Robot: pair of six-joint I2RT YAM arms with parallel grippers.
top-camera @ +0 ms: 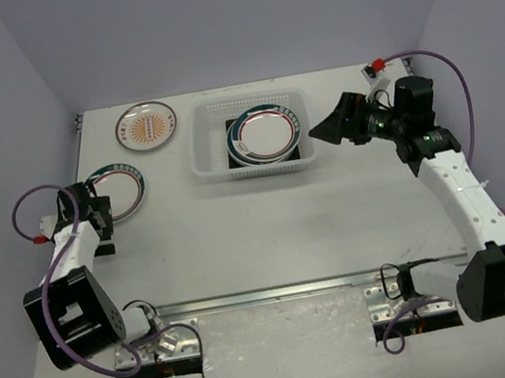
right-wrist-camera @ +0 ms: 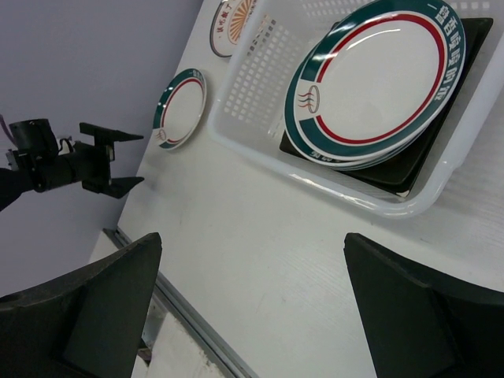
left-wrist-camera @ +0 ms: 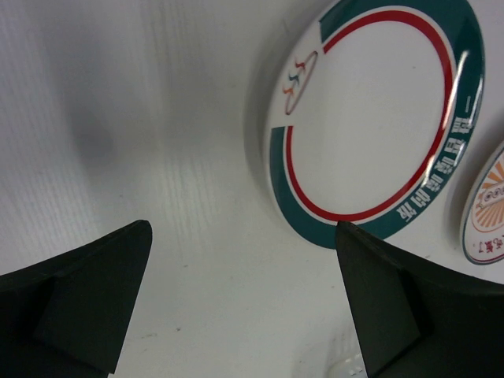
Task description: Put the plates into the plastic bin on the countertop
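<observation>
Top view, plastic bin (top-camera: 201, 149): stands far-centre on the worktop (top-camera: 270, 235) and holds stacked plates (top-camera: 267, 132).
Top view, loose plates: a teal-and-red plate (top-camera: 125, 187) lies flat at the left. An orange-pattern plate (top-camera: 146, 126) lies beyond it. Both are outside the bin, so the task is judged part done.
Top view, left end effector (top-camera: 90, 213): at the near-left edge of the teal-and-red plate, probably lined up to take its rim.
Top view, right end effector (top-camera: 334, 126): just beside the bin's right wall, empty.
Left wrist view, end effector: fingers (left-wrist-camera: 94, 307) spread wide with bare worktop between them. The teal-and-red plate lies ahead and to the right, apart from both fingers.
Left wrist view, access: the plate lies flat, so a grip likely needs one finger under the raised rim.
Right wrist view, end effector: spread wide, holding nothing, aimed across the bin.
Right wrist view, stack: round teal-and-red plates lie slightly offset on a dark square plate (right-wrist-camera: 465, 47), which sits flat on the bin floor.
</observation>
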